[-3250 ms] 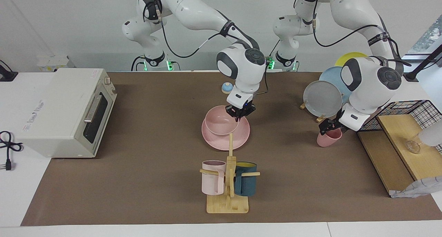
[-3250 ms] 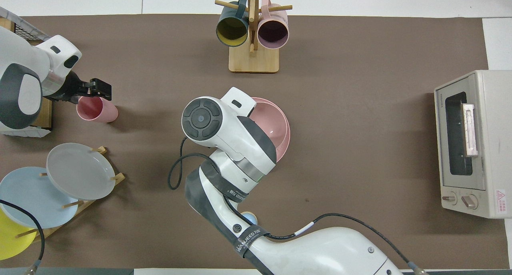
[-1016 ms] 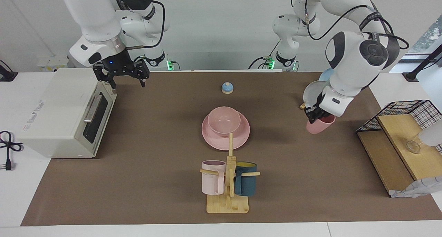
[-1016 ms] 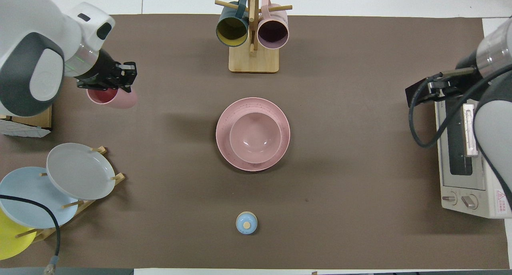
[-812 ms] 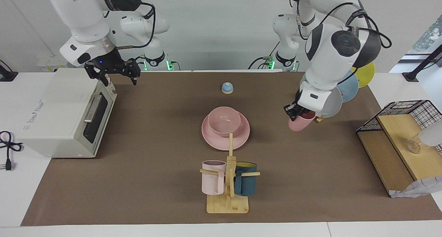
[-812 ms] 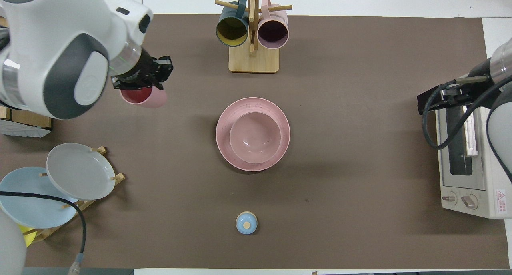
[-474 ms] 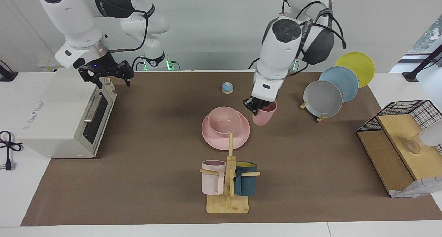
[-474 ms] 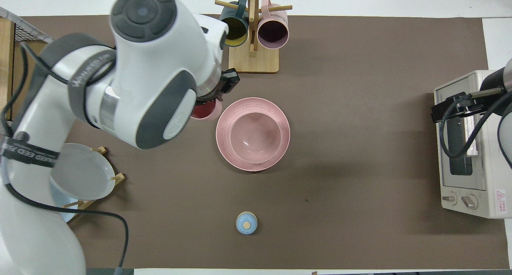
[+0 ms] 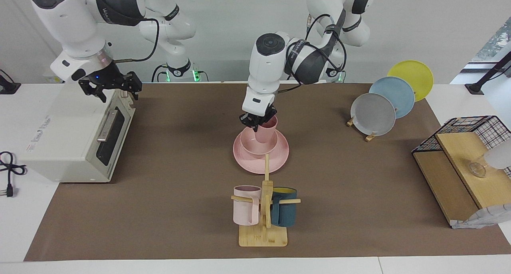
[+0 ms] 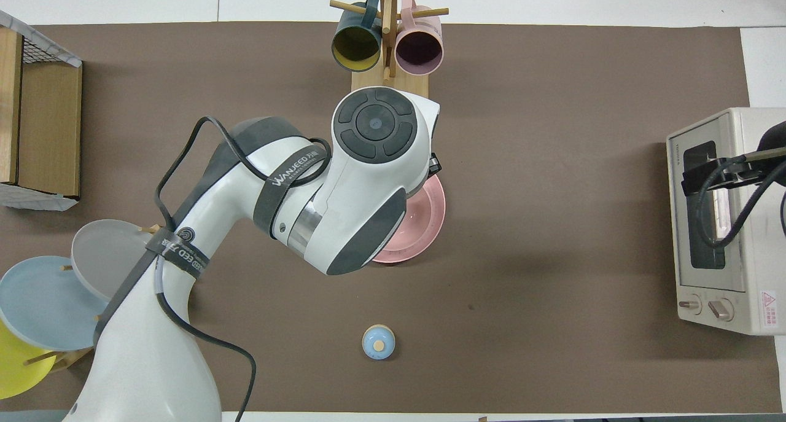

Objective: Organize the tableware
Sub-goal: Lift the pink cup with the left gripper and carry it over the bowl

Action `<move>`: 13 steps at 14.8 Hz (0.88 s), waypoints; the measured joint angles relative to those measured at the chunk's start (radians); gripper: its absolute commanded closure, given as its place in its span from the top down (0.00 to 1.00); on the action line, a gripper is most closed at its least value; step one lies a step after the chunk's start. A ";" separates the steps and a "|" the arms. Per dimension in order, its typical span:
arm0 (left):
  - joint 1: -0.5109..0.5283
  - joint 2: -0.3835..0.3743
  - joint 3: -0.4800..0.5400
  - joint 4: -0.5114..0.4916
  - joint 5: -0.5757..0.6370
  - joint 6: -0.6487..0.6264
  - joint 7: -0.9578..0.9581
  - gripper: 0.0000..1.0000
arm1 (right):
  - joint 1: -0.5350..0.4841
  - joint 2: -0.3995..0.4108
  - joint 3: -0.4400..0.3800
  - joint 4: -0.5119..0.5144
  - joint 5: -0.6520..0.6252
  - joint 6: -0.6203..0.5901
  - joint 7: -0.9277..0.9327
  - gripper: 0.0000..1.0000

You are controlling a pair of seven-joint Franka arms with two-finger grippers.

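Over the middle of the brown worktop (image 9: 179,166), the left gripper (image 9: 257,121) was clamped on the rim of the small matte pink tapered cup (image 9: 266,131), holding it upright over, or already in, the rounded pink bowl (image 9: 251,145) on the wide flat pink plate (image 9: 279,156), apparently to nest the set. The right gripper (image 9: 111,87), jaws apart, waited over the white toaster oven (image 9: 64,130), well clear. Bare mat ringed the plate, though the wooden mug rack (image 9: 263,210) stood near its edge farther from the robots.

Bright, even light from above; soft shadows on the table (image 9: 179,194); sharp focus.
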 measured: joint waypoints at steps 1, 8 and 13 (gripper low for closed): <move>-0.004 0.000 0.000 -0.015 0.000 0.014 -0.007 0.00 | 0.000 -0.001 0.000 -0.002 0.000 0.007 0.000 1.00; -0.033 0.016 0.000 -0.097 0.000 0.093 -0.047 0.00 | -0.055 -0.002 0.004 -0.005 0.010 0.004 -0.001 1.00; -0.036 0.032 0.000 -0.113 0.000 0.128 -0.050 0.00 | -0.074 -0.002 0.021 -0.006 0.012 0.003 -0.001 1.00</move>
